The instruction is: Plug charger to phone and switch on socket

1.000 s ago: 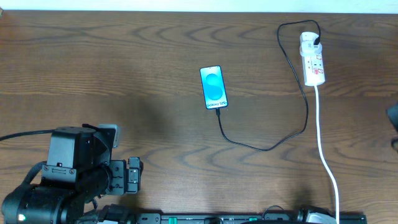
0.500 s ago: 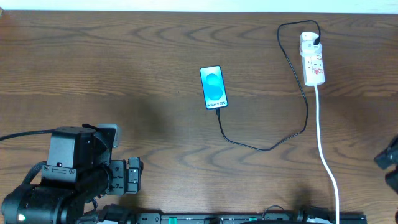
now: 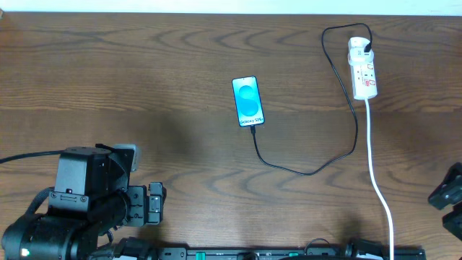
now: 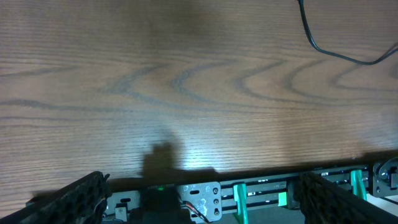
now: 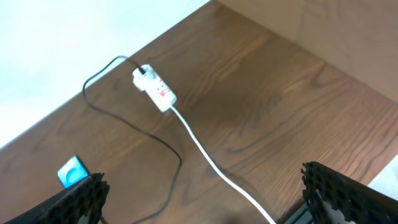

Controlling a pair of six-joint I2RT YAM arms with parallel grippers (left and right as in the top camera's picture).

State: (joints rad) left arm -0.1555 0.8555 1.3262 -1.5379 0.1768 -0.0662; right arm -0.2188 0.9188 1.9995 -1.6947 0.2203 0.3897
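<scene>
As one charger (image 3: 356, 130) runs between them, one phone (image 3: 247, 101), one socket (image 3: 363, 72)

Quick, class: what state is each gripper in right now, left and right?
Left gripper: open, holding nothing.
Right gripper: open, holding nothing.

Phone (image 3: 247, 101) on table (image 3: 108, 72), socket (image 3: 363, 70) well to its right, charger (image 3: 355, 133) between, apparently into both.

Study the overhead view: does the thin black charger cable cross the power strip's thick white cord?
No: the thin black charger cable curves alongside the thick white cord, never crossing it.
</scene>
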